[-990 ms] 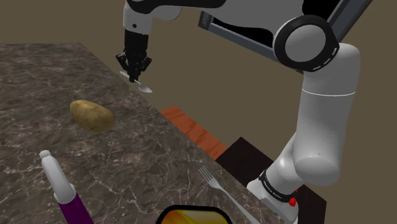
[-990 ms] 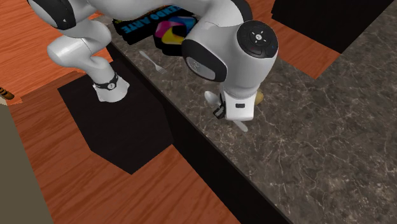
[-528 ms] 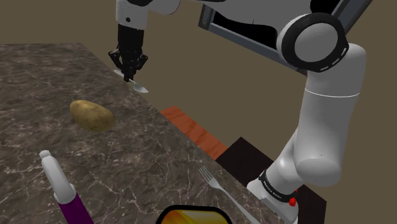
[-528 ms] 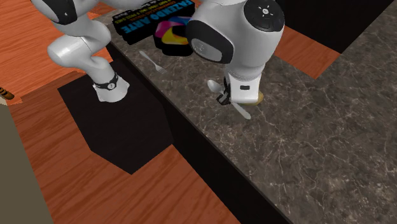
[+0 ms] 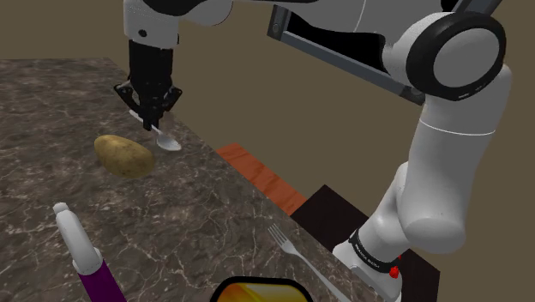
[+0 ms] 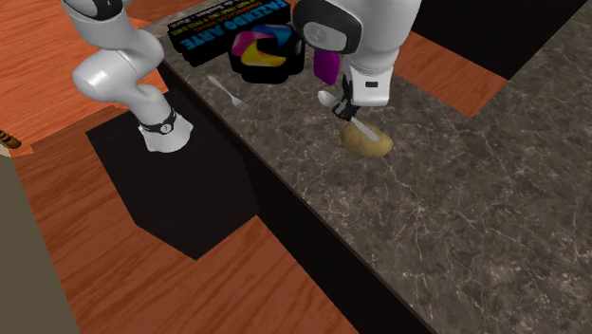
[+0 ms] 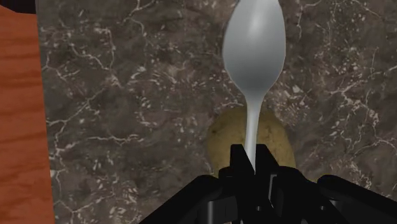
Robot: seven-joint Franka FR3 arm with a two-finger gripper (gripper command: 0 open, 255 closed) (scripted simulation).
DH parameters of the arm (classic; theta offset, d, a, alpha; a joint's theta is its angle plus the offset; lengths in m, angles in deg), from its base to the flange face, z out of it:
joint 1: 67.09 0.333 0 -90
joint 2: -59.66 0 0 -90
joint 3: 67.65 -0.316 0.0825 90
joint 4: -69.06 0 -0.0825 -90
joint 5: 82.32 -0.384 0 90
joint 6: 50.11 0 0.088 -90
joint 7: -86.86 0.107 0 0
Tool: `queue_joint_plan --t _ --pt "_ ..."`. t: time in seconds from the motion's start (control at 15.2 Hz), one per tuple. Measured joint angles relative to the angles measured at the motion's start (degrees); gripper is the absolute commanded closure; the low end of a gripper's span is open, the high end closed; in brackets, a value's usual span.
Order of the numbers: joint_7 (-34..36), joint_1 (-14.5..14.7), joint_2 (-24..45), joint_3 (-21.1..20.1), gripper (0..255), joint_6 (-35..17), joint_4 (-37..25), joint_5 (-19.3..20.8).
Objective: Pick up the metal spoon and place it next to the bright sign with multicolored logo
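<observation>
My gripper (image 5: pixel 151 120) is shut on the handle of a silvery spoon (image 5: pixel 168 143) and holds it in the air above the dark marble counter (image 5: pixel 197 206). In the wrist view the fingers (image 7: pixel 236 167) clasp the thin handle, and the spoon (image 7: pixel 254 51) points away with its bowl ahead. A brown potato (image 7: pixel 280 137) lies right beneath it. In the second exterior view the gripper (image 6: pixel 349 109) and spoon (image 6: pixel 327 98) hang just above the potato (image 6: pixel 366 142). The black sign (image 6: pixel 213 28) with its multicoloured logo (image 6: pixel 264 49) stands further along the counter.
A white fork (image 5: pixel 296 249) lies near the counter's edge between the potato (image 5: pixel 124 155) and the sign (image 5: pixel 257 290). A purple bottle with a white cap (image 5: pixel 86 257) stands at the shoulder view's lower left. Orange wood floor (image 6: pixel 237 275) lies below the counter edge.
The arm has carried the spoon from the far counter edge toward the potato; in the second exterior view it moved up toward the sign. The grip on the spoon is unchanged.
</observation>
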Motion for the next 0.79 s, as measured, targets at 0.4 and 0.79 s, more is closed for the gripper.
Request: queue_joint_plan --t 0.4,0.79 --pt "6.8 4.72 -0.14 -2.27 255 -1.96 0.87 0.38" --pt "14.44 10.15 0.7 -4.62 255 -3.59 0.34 1.3"
